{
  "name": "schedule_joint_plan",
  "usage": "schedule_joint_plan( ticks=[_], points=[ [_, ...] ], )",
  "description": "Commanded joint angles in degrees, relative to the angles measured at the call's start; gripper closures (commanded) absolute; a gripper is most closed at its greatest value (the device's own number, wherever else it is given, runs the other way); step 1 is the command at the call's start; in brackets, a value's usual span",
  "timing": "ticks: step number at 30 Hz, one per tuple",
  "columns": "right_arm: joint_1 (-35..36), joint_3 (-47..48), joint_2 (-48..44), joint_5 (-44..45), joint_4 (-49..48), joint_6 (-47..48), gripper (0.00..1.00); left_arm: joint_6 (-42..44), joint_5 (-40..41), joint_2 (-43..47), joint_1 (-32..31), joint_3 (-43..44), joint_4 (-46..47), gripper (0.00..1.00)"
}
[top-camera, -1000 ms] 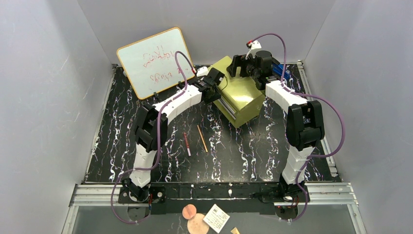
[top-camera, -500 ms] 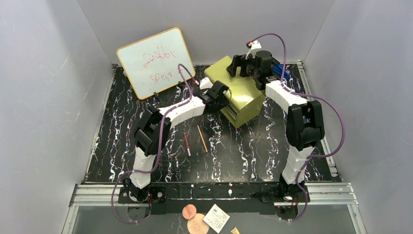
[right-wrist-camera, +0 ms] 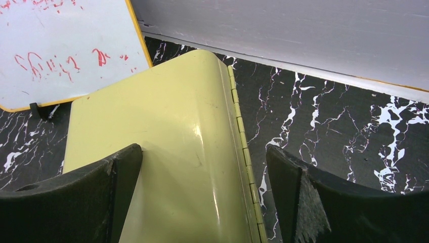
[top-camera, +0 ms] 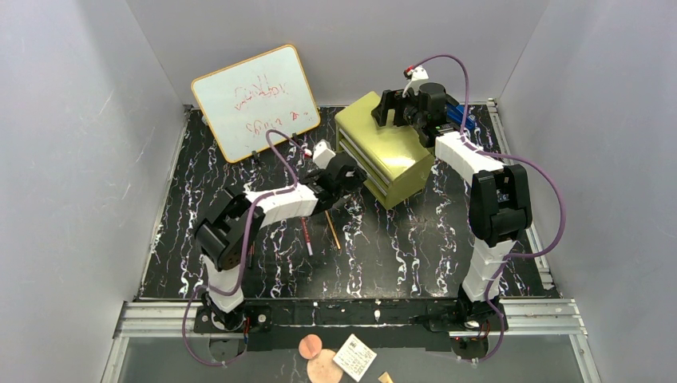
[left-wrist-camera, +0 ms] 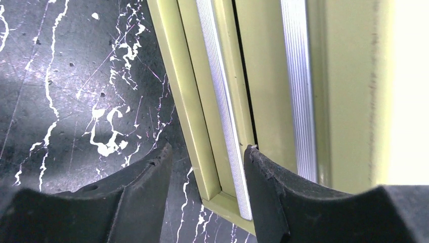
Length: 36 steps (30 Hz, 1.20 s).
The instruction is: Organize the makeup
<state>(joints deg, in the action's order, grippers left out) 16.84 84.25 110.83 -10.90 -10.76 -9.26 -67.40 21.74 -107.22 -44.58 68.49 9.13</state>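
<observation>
My left arm has swung back off the olive chest (top-camera: 391,152). My left gripper (left-wrist-camera: 207,152) now stands apart and empty before its drawer fronts. My right gripper (right-wrist-camera: 202,149) is spread wide over the chest top. Grey walls (top-camera: 80,159) enclose the black marbled table (top-camera: 415,239). The dark-red pencil (top-camera: 307,237) and tan pencil (top-camera: 332,227) lie mid-table.

The top camera looks down from above the near edge over the whole table (top-camera: 415,239). Both wrist cameras are very near the drawer chest (top-camera: 391,155) at 1 o'clock, left facing its drawers, right its top; all views share it.
</observation>
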Motion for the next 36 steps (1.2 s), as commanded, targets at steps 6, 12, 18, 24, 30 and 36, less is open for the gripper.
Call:
schedule_joint_plan(
  ticks=[6,12,18,24,30,36],
  points=[
    [0.8,-7.4,8.8,1.0,26.7,3.4,0.01,2.3,0.7,5.9,1.5,-15.7,29.1,0.47],
    [0.9,-7.5,8.7,1.0,26.8,3.4,0.01,3.1,-4.7,3.1,3.4,-22.7,46.4,0.47],
    [1.0,-7.5,8.9,1.1,26.8,3.5,0.01,4.0,-12.8,-3.5,5.9,-24.7,64.0,0.42],
    [1.0,-7.4,9.1,1.2,26.8,3.5,0.01,3.6,-17.7,-8.5,7.6,-20.8,65.1,0.47],
    [1.0,-7.4,9.5,1.3,26.8,3.7,0.01,4.4,-20.3,-11.3,8.6,-18.1,65.2,0.52],
    [1.0,-7.3,9.8,1.3,26.8,4.0,0.01,3.8,-23.9,-14.9,9.4,-14.3,65.2,0.53]
  ],
)
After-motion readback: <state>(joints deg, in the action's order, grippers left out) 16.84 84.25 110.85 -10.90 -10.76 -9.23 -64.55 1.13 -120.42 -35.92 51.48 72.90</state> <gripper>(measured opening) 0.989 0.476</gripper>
